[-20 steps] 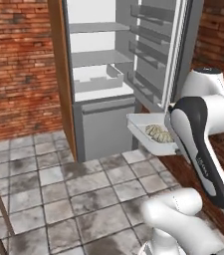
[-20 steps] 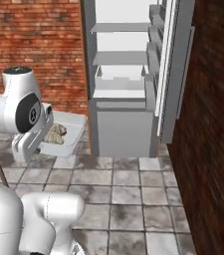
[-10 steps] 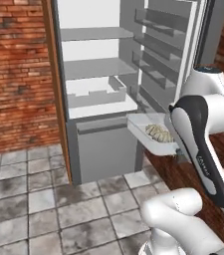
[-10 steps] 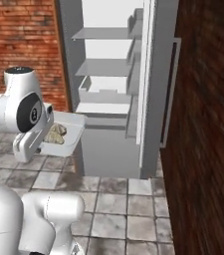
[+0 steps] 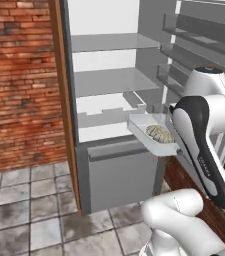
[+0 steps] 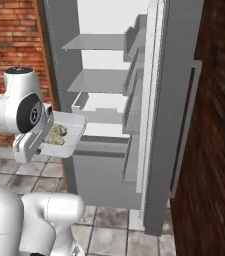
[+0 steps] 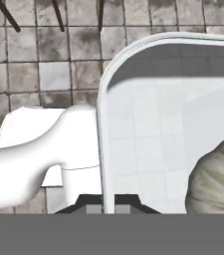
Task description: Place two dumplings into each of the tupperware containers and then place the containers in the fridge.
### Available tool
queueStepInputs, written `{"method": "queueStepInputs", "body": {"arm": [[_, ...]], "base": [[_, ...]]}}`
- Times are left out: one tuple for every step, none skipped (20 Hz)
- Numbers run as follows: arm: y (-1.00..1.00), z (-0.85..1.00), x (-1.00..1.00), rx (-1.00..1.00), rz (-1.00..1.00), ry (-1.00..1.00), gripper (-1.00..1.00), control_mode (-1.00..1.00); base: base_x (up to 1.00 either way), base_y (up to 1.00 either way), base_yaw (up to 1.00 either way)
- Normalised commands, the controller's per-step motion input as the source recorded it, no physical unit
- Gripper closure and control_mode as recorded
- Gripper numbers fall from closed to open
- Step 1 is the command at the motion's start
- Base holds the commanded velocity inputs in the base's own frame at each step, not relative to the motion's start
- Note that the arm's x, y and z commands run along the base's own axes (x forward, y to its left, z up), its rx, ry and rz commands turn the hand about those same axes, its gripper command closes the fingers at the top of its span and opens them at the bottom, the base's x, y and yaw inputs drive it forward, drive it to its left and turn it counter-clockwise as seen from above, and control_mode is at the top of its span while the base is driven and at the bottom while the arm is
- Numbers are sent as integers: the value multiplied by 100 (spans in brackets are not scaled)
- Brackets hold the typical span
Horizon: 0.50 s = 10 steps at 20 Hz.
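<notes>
I hold a pale tupperware container (image 5: 140,128) level in front of the open fridge (image 5: 109,80). My gripper (image 7: 108,208) is shut on the container's rim (image 7: 102,129). Tan crinkled dumplings (image 5: 158,133) lie in the tray, and one dumpling (image 7: 217,180) shows close up in the hand view. In the right base view the container (image 6: 74,134) with its dumplings (image 6: 57,134) hangs just left of the fridge's (image 6: 104,55) lower shelf, with my gripper (image 6: 43,146) at the tray's near edge. In the left base view my forearm hides the grip.
Glass shelves (image 5: 111,80) span the white interior above a grey lower drawer front (image 5: 119,170). A shallow white walled bin (image 6: 101,107) sits low inside. The open fridge door (image 6: 169,100) with its racks stands on the right. Brick wall (image 5: 19,75) is at the left, tiled floor (image 5: 29,220) below.
The whole picture has shifted: the base has driven closer to the fridge, which now looms larger. The container stays in my shut gripper at the same height.
</notes>
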Motion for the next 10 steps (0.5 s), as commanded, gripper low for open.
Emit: {"method": "queueStepInputs", "body": {"arm": [[0,0,0,0,0,0,100,100],[0,0,0,0,0,0,100,100],[0,0,0,0,0,0,100,100],[0,0,0,0,0,0,100,100],[0,0,0,0,0,0,100,100],[0,0,0,0,0,0,100,100],[0,0,0,0,0,0,100,100],[0,0,0,0,0,0,100,100],[0,0,0,0,0,0,100,100],[0,0,0,0,0,0,100,100]], "base": [[96,-14,0],[92,-14,0],[81,-18,0],[85,-9,0],[87,-11,-1],[86,-16,-2],[88,-14,-1],[94,-13,-1],[88,-17,-1],[84,-22,0]]}}
